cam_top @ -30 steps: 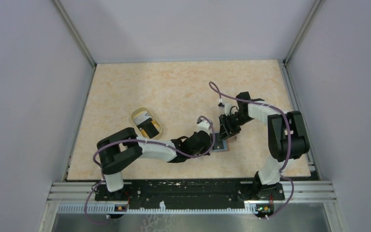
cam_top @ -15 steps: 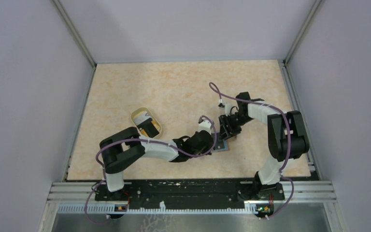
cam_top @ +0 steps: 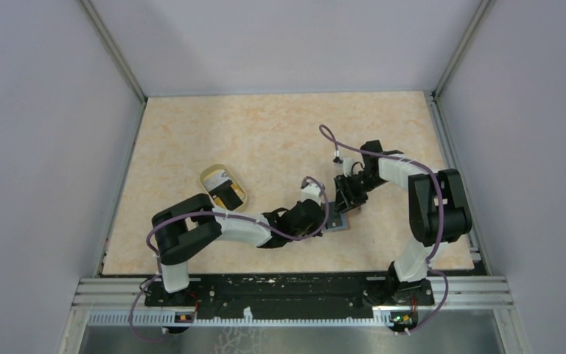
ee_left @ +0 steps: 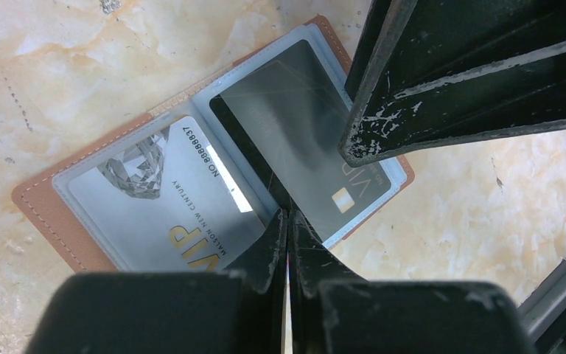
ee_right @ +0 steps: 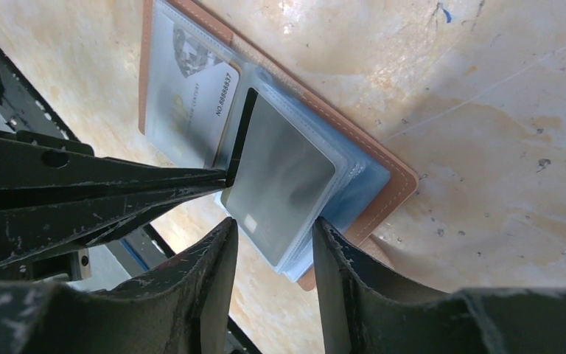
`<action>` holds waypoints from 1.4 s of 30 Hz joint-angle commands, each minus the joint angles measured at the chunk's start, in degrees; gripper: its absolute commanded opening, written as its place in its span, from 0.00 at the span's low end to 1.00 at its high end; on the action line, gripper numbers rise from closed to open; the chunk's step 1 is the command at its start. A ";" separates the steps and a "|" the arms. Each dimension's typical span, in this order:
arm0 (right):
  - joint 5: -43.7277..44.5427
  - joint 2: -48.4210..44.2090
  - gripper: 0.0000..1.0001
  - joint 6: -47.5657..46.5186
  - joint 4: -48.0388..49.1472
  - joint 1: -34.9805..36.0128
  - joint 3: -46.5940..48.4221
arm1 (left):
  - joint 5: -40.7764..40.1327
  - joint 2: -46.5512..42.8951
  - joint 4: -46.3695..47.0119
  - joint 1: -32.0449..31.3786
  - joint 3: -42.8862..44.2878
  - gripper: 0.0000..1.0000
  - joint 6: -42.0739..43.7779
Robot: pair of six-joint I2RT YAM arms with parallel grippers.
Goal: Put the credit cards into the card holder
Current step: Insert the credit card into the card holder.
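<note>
The card holder (cam_top: 343, 220) lies open on the table, brown leather edge (ee_left: 44, 214) outside, light blue clear sleeves inside. A white credit card (ee_left: 155, 206) marked VIP sits in its left pocket. A grey card (ee_left: 287, 133) lies in a sleeve on the right half. My left gripper (ee_left: 287, 215) is shut, its tips pressing on the fold between the two halves. My right gripper (ee_right: 269, 236) is open, its fingers standing either side of the near edge of the grey card (ee_right: 284, 169) and the loose sleeves. The left fingers (ee_right: 118, 192) reach in from the left.
A shallow yellowish tray stands upright left of centre with something dark inside. Both arms meet over the card holder near the front right of the table. The black base rail (cam_top: 287, 287) runs along the near edge.
The left arm's elbow has shifted slightly to the right. The grippers and the card holder stay where they were.
</note>
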 commanded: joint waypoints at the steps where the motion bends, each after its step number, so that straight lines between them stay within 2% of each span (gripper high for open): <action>1: -5.64 -2.60 0.41 -0.17 0.04 -0.37 1.92 | 0.71 0.48 0.02 0.40 -1.70 0.03 -0.56; 7: -11.53 -2.90 0.38 -0.23 -0.80 -2.16 1.90 | 4.04 -1.49 4.80 1.82 -4.90 0.08 -2.08; 12: -16.83 0.32 0.33 -2.00 -3.27 -3.44 2.53 | 10.52 -3.89 14.87 4.36 -11.44 0.19 -5.41; 16: -20.23 2.71 0.32 -2.31 -3.98 -3.44 2.55 | 14.08 -4.96 20.92 5.85 -14.62 0.28 -7.38; 19: -20.35 4.18 0.33 -2.71 -4.62 -3.38 2.79 | 15.34 -4.71 22.54 6.47 -15.45 0.28 -8.21; 22: -14.83 2.91 0.33 -0.90 -2.49 -3.41 2.27 | 15.11 -4.65 22.61 6.70 -15.94 0.27 -8.60; 26: -10.08 -0.37 0.40 3.66 2.44 -3.38 -0.04 | 14.74 -4.28 21.12 6.71 -15.31 0.26 -8.42; 35: -9.85 4.15 0.43 3.62 1.13 -3.41 1.16 | 15.08 -3.49 19.43 6.68 -13.94 0.25 -7.97; 42: -13.40 6.52 0.43 3.18 0.11 -3.40 1.36 | 15.96 -2.54 19.62 6.65 -13.46 0.25 -7.72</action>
